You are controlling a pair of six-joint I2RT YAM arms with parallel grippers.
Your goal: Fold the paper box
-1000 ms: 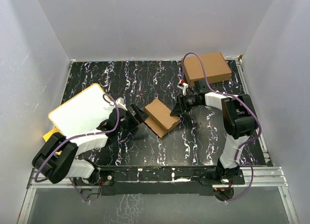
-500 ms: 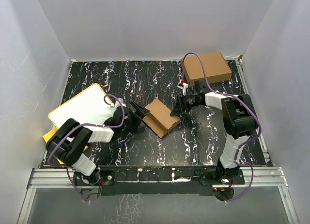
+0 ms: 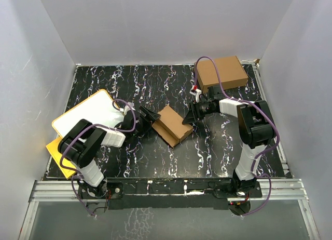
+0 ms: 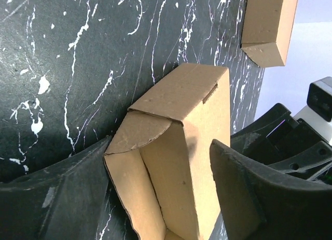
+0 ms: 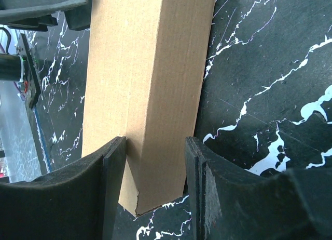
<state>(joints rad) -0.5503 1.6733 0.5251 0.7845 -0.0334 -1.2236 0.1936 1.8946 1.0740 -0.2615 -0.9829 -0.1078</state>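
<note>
Brown cardboard makes the paper box (image 3: 173, 125), which lies flat on the table (image 3: 129, 84), a bit to the left of the big brown box (image 3: 220, 72) and nearer to the arms. The big brown box sits in the far right corner. In the left wrist view only one end of it shows, because the top edge cuts it off. The right gripper (image 3: 191, 115) reaches in from the big box's side and pinches one end of the paper box, with a finger pressed on each long side. The left gripper (image 3: 149, 118) is at the other end, away from the big box. Its fingers are spread wide with the open end between them. From above its tips are black on black and hard to make out. A rounded flap (image 4: 137, 133) leans over the open end, and the bottom edge of that view cuts off the rest. Far to the left of the big box lies a white board with a yellow rim (image 3: 85, 118), partly hidden by the left arm. A yellow corner (image 3: 58, 151) pokes out beside it. The table is black with white streaks. Plain white walls (image 3: 155, 27) stand around it.
</note>
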